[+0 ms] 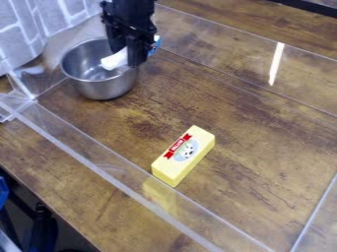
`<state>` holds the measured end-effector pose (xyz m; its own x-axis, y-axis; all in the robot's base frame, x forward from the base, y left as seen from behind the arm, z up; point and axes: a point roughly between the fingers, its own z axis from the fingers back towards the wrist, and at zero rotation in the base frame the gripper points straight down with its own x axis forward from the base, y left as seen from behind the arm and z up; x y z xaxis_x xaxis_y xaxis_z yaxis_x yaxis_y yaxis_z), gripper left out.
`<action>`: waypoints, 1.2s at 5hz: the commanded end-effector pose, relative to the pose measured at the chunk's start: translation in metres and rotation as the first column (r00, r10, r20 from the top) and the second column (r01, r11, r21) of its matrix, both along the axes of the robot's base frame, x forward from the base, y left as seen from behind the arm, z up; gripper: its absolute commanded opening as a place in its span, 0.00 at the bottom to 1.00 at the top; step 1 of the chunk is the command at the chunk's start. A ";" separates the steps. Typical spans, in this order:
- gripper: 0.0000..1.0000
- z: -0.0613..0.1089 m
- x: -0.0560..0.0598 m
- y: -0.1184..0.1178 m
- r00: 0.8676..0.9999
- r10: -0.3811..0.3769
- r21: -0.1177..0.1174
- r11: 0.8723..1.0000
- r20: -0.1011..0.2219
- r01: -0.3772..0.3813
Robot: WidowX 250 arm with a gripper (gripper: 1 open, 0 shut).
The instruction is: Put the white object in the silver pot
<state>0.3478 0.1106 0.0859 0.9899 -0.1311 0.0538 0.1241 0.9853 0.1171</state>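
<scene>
Item 1: black gripper (128,54), top left, pointing straight down over the right rim of the silver pot; jaws drawn in tight on the white object (118,63), which sticks out below the fingers, tilted, lower end toward the pot's inside. Item 2: white object, small, elongated, pale; hangs in the grip above the pot's right inner edge, whether it touches the metal can't tell. Item 3: silver pot (82,71), round, shiny steel, sits upright on the table nr the back-left corner, inside looks bare apart from reflections. Item 4: yellow block (183,156) w/ white-red label on top, lying flat at centre-front, long axis diagonal, well apart from pot and gripper. Item 5: wooden table (237,108), dark brown planks, w/ a bright streak of glare at right. Item 6: clear plastic barrier (93,162), low wall running diagonally from left edge to bottom centre, just beside the yellow block on its front-left side. Item 7: grey-white cloth (30,69) at the pot's left, partly behind it
</scene>
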 end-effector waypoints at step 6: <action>1.00 0.004 0.010 0.022 0.998 0.033 0.002 0.999 0.052 -0.033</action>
<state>0.3514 0.1234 0.0673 0.9931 -0.1119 0.0361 0.1080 0.9895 0.0956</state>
